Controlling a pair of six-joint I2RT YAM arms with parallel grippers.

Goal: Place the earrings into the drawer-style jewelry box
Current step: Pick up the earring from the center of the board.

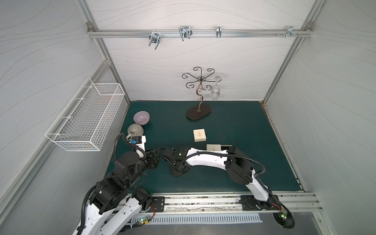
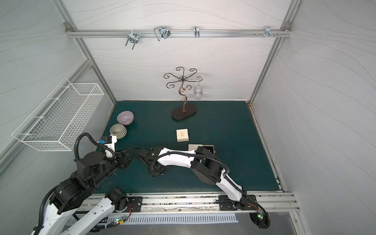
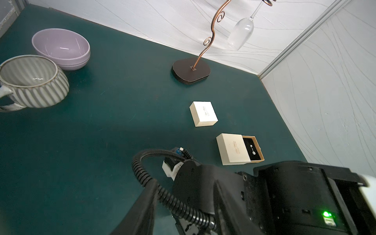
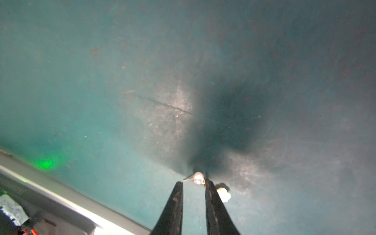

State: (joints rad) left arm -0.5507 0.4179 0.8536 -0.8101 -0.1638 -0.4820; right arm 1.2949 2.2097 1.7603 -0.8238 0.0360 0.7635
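Note:
The cream drawer-style jewelry box (image 3: 232, 149) lies on the green mat with its drawer (image 3: 256, 142) pulled out. Small silvery earrings (image 3: 253, 151) rest on the drawer's black lining. In both top views my right arm partly covers the box (image 1: 213, 147). My right gripper (image 4: 193, 182) points down at the mat left of the box. Its tips are shut on an earring (image 4: 198, 178), a pale bead on a thin pin spanning the narrow gap. Another small pale piece (image 4: 223, 194) lies on the mat beside one finger. My left gripper (image 3: 183, 203) stands open and empty close to the right wrist.
A second cream box (image 1: 199, 135) sits shut behind the drawer box. A purple bowl (image 1: 141, 117) and a striped mug (image 1: 135, 130) stand at the left. A scrolled metal stand (image 1: 199, 113) with a hanging wine glass (image 1: 215, 92) is at the back. A wire basket (image 1: 85, 116) hangs on the left wall.

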